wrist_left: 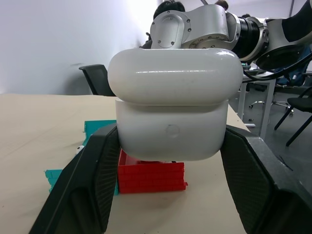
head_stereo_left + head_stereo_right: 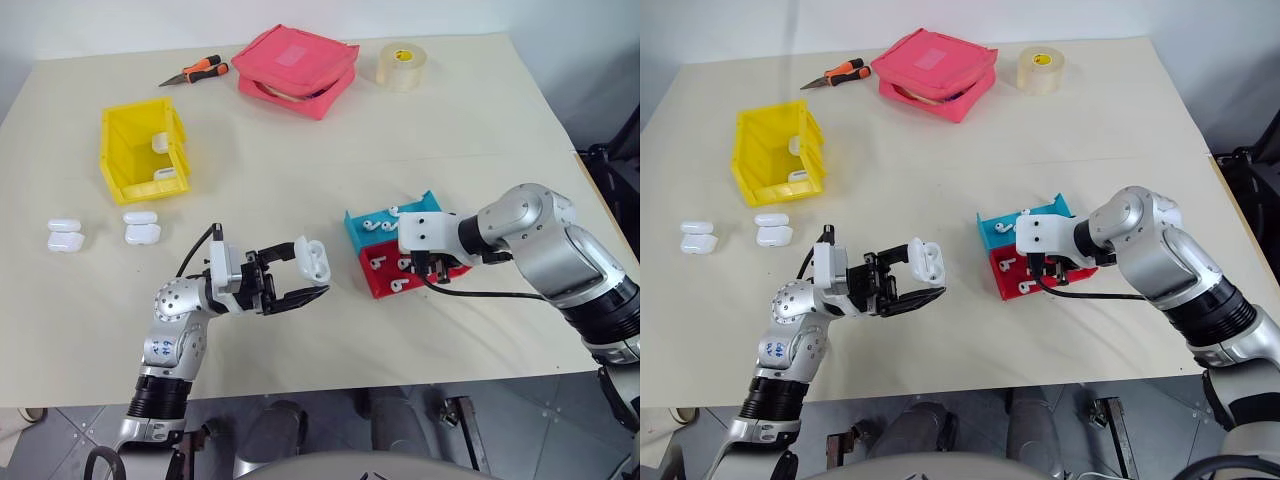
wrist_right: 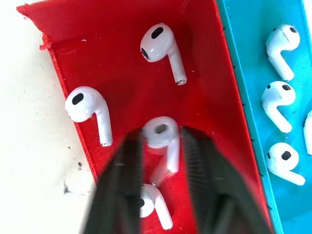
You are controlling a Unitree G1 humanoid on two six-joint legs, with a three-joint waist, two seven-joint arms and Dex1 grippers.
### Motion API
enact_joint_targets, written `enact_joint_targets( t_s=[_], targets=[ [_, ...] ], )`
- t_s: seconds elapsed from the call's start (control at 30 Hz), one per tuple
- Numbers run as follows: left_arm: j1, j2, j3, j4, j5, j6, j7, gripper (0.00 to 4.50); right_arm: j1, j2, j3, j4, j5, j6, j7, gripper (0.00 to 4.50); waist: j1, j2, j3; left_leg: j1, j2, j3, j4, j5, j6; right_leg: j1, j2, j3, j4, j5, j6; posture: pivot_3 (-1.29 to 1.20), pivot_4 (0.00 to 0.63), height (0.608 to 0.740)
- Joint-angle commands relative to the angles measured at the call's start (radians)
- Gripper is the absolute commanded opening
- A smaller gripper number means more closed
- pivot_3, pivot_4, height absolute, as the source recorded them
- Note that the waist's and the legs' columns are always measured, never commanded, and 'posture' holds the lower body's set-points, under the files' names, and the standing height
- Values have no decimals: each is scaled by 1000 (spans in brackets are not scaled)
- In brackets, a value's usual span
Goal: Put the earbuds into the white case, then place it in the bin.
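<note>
Red tray: right claw pinching earbud

Bare tabletop between yellow bin and trays; spare cases near bin.

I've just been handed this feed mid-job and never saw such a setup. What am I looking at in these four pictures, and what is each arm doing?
A two-armed humanoid robot stands at a table. The two wide pictures come from cameras in its head, looking down; the two close-ups come from a camera on each wrist.

The left tool is shut on a white case, held above the table. The right tool reaches into the red tray, its black fingers on either side of one earbud, with more lying around it. A blue tray beside it holds more earbuds.

Also on the table: a yellow bin with cases inside, four spare cases, a pink pouch, a tape roll and pliers.
</note>
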Motion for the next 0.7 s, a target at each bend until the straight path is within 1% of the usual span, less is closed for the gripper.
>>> enact_joint_targets(
  t_s=[0.03,0.23,0.37,0.47,0.57,0.7],
  targets=[
    [6,8,2,-38,-4,-15,4,2754,-6,10,-5,-7,-13,-5,7,490,0,0,0,0,0,0,0,0,0,0,0,0,0,0,0,0,150,740],
    [4,9,4,-33,-4,-17,4,2754,-7,17,-20,-3,-13,-1,-1,490,0,0,0,0,0,0,0,0,0,0,0,0,0,0,0,0,150,740],
    [23,14,8,-41,-9,-21,-4,2754,13,15,-49,-39,-2,35,-25,490,0,0,0,0,0,0,0,0,0,0,0,0,0,0,0,0,150,740],
    [16,12,6,-28,-9,-24,-8,2754,22,12,-83,-59,6,56,-50,490,1,0,0,0,0,0,0,0,0,0,0,0,0,0,0,0,150,740],
    [-17,7,3,16,-8,-31,-24,2754,27,36,-140,-62,35,66,-92,490,1,0,0,0,0,0,0,0,0,0,0,0,0,0,0,0,150,740],
    [-51,-1,-3,54,-10,-38,-48,2754,59,44,-211,-114,71,112,-139,490,1,0,0,-1,0,0,0,0,0,-1,0,0,0,0,0,0,150,740]
  ],
)
